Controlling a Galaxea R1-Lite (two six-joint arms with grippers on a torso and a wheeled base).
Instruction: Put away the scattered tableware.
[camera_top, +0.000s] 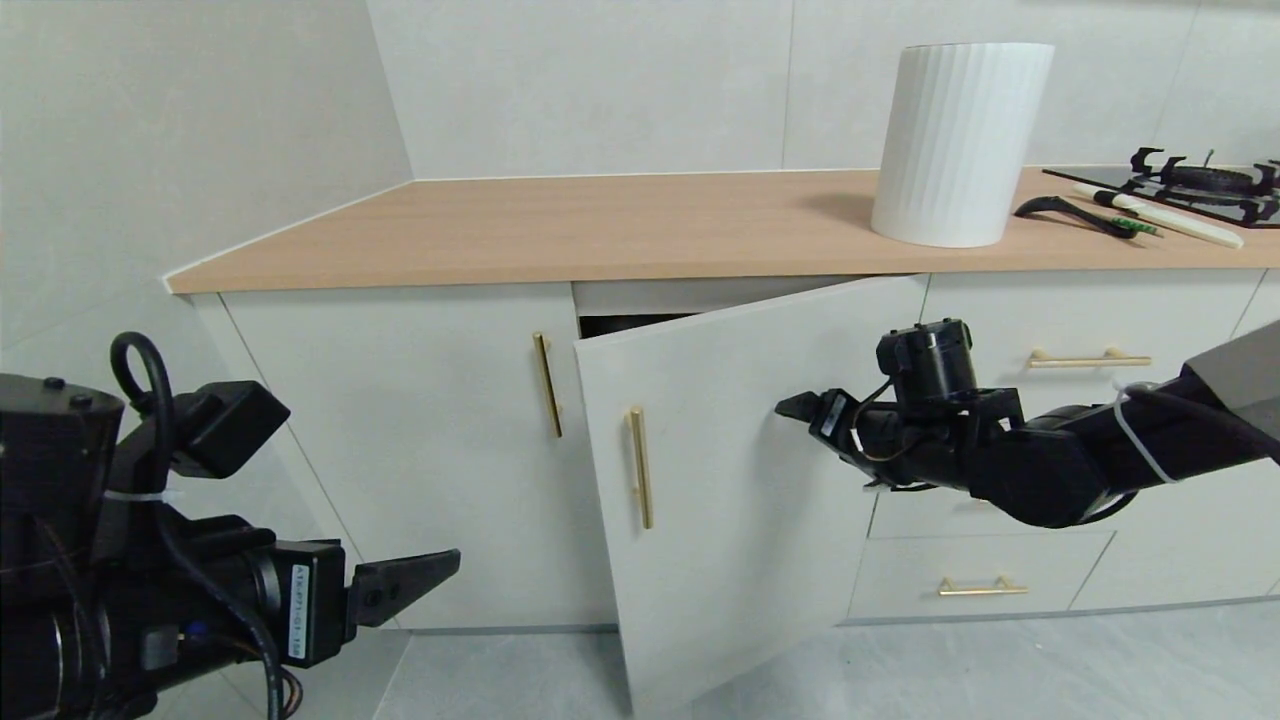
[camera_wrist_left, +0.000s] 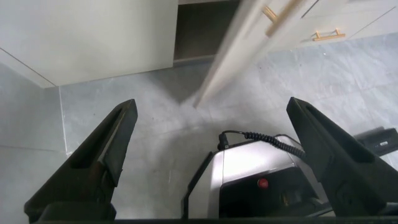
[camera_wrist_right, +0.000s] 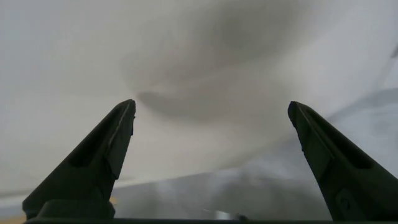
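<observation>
Right end effector, spread wide and empty, at one open white cabinet door. Left end effector likewise wide, empty. Above right, on the wooden tabletop: one white ribbed cylindrical container, contents hidden; one black curved utensil; one long white utensil.

You've got a black spoon lying flat on the counter. A cream stick and a green-handled utensil lie just beside it.

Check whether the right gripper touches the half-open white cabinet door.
Cannot tell. Head view: right gripper overlaps the white cabinet door; wrist view shows open fingers, no plain contact.
</observation>
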